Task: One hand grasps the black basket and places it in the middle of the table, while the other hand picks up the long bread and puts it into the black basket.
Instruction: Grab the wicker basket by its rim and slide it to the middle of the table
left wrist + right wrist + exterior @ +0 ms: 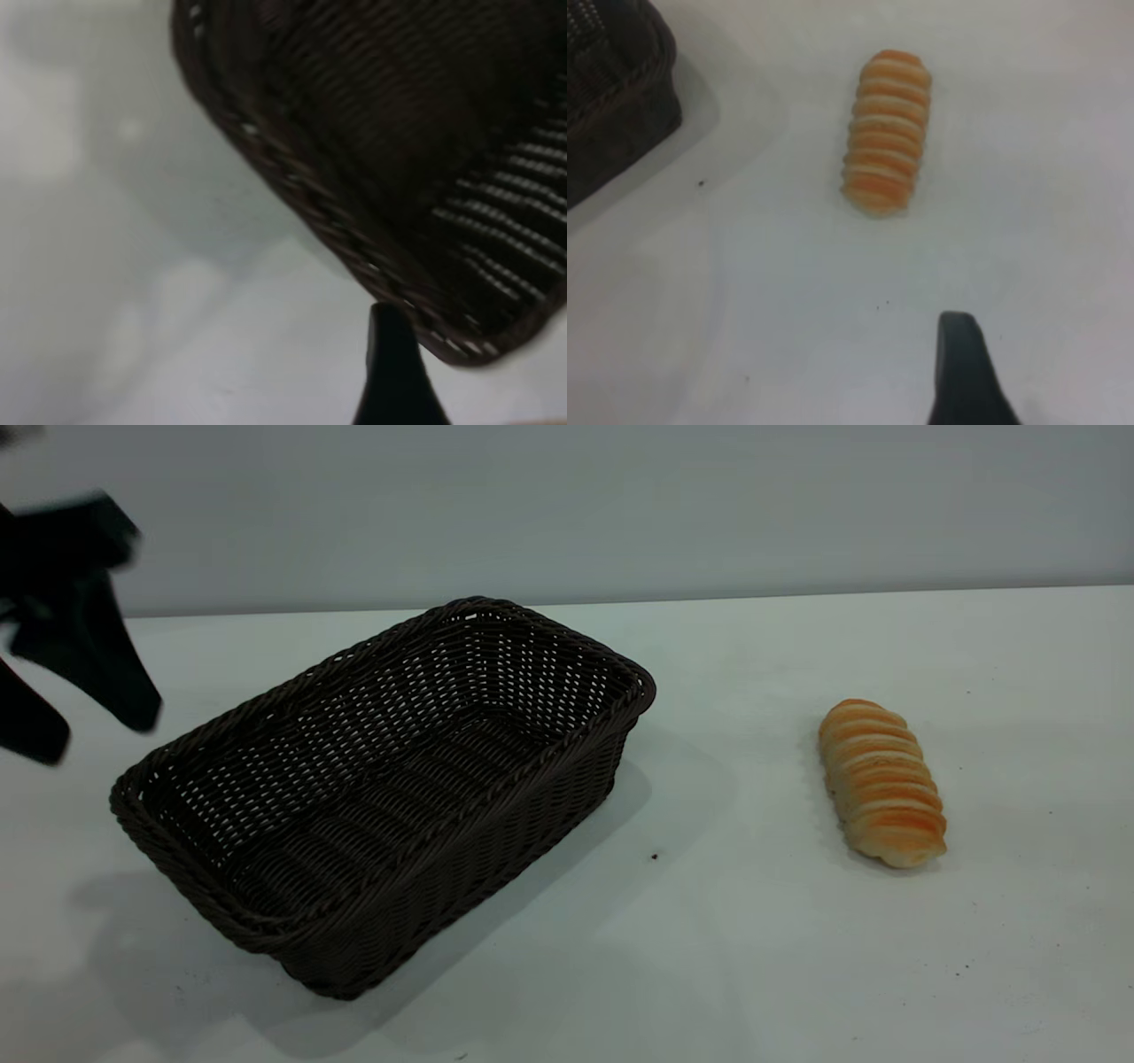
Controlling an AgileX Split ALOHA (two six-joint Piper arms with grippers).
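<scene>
The black basket [381, 788] stands on the table [726, 957], left of the middle, set at an angle and empty. The long bread [881, 781] lies on the table to the right of it, well apart. My left gripper [93, 733] hangs open and empty in the air at the far left, beyond the basket's left end and not touching it. In the left wrist view one of its fingers [394, 376] shows beside the basket's rim [354, 252]. My right gripper [1045, 381] is open and empty above bare table, short of the bread [886, 133]. It is out of the exterior view.
A corner of the basket [611, 97] shows in the right wrist view. A plain grey wall [620, 505] runs behind the table's back edge. A few tiny dark specks [654, 856] dot the tabletop between basket and bread.
</scene>
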